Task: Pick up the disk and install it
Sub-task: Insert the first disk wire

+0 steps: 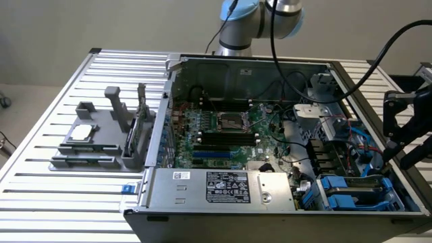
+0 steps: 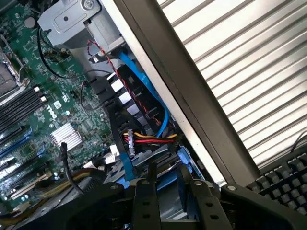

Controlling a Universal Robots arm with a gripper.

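A slatted metal table (image 1: 40,167) carries an open computer case (image 1: 169,96). The arm (image 1: 250,20) rises behind the case. From the exterior view I can take in the whole green motherboard (image 1: 223,131), the labelled power supply (image 1: 223,187) along the near edge, and a grey holder (image 1: 101,142) out on the table to that view's left.

The disk (image 1: 354,188) lies inside the case, in the near corner on the exterior view's right, its blue carrier around a grey body. The gripper (image 1: 401,156) hangs above the case wall just beside that corner.

The wrist view looks down past the gripper (image 2: 169,184) at the disk (image 2: 184,160) below. The fingers (image 2: 144,196) stand partly apart with nothing clamped between them. It also picks out blue cables (image 2: 144,86) and, past the table's edge, a black keyboard (image 2: 283,177).
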